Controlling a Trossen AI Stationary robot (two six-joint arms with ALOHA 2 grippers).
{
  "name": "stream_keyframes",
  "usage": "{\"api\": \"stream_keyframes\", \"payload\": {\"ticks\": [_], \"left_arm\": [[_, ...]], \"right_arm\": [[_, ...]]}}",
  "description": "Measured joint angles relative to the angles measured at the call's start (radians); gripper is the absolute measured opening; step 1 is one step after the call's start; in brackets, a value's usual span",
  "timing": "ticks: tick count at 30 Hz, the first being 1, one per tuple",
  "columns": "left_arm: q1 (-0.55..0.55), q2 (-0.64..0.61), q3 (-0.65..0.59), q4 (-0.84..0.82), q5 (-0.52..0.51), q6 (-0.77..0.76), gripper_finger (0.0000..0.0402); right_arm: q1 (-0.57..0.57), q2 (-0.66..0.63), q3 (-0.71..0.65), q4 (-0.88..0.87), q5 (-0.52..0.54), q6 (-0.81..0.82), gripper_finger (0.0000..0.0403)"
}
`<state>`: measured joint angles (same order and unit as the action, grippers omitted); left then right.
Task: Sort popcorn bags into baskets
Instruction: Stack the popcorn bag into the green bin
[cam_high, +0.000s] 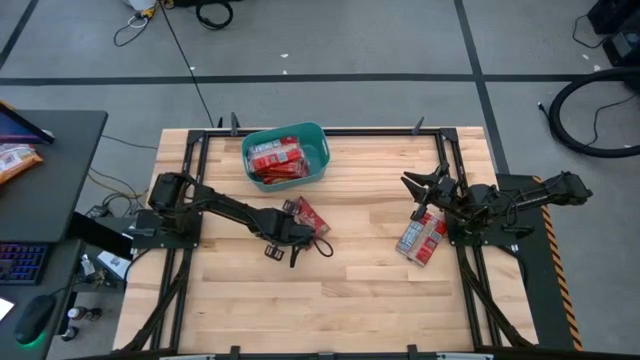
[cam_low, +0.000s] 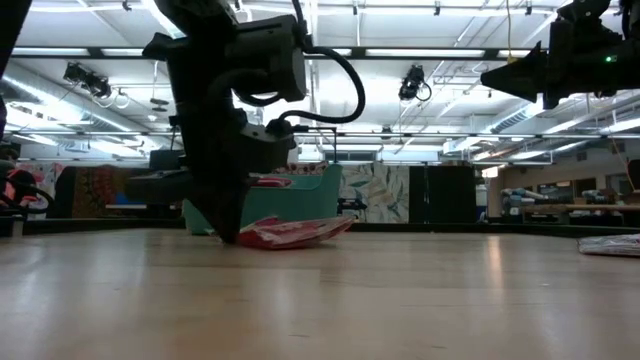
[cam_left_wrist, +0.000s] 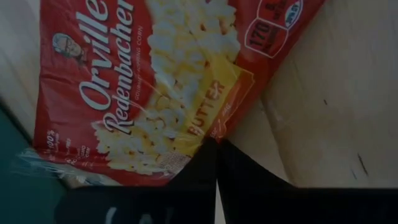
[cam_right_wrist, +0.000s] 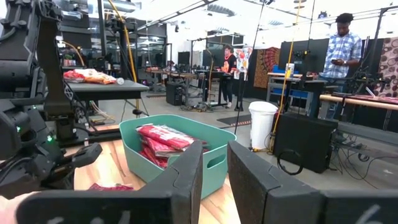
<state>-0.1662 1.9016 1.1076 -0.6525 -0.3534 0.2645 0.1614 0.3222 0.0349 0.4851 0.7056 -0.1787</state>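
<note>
A red popcorn bag (cam_high: 308, 213) lies near the table's middle, and my left gripper (cam_high: 288, 238) is shut on it from its near side. The teal basket (cam_high: 318, 133) stands at the far edge with several red packets (cam_high: 275, 160) stacked inside; the right wrist view shows those packets (cam_right_wrist: 161, 137) too. More packets (cam_high: 422, 238) lie in a pile on the table's right side. My right gripper (cam_high: 420, 185) hovers open above and just beyond that pile, holding nothing and facing the basket (cam_right_wrist: 134, 155). My left gripper pinches the popcorn bag's long side edge (cam_left_wrist: 202, 134), beside the word BUTTER and near one end, between its two fingers (cam_left_wrist: 249, 180). The fingers come down slanting from the near-left. The bag (cam_low: 295, 232) rests on the table, its free end slightly raised.
An orange-yellow snack bag (cam_high: 15, 160) sits on the dark desk left of the table. Black frame rails (cam_high: 447, 160) run along the table's sides. Bare wood (cam_high: 340, 300) spans the near half. People (cam_right_wrist: 345, 37) stand far off in the room.
</note>
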Motion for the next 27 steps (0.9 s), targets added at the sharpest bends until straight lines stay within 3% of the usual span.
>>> {"api": "stream_keyframes", "payload": {"ticks": [16, 27], "left_arm": [[0.0, -0.173, -0.003, -0.028, -0.039, -0.098, 0.0002], [0.001, -0.199, -0.002, -0.018, -0.166, -0.089, 0.0001]], "right_arm": [[0.0, 0.0, 0.0, 0.0, 0.001, 0.0, 0.008], [0.0, 0.0, 0.0, 0.0, 0.001, 0.0, 0.008]]}}
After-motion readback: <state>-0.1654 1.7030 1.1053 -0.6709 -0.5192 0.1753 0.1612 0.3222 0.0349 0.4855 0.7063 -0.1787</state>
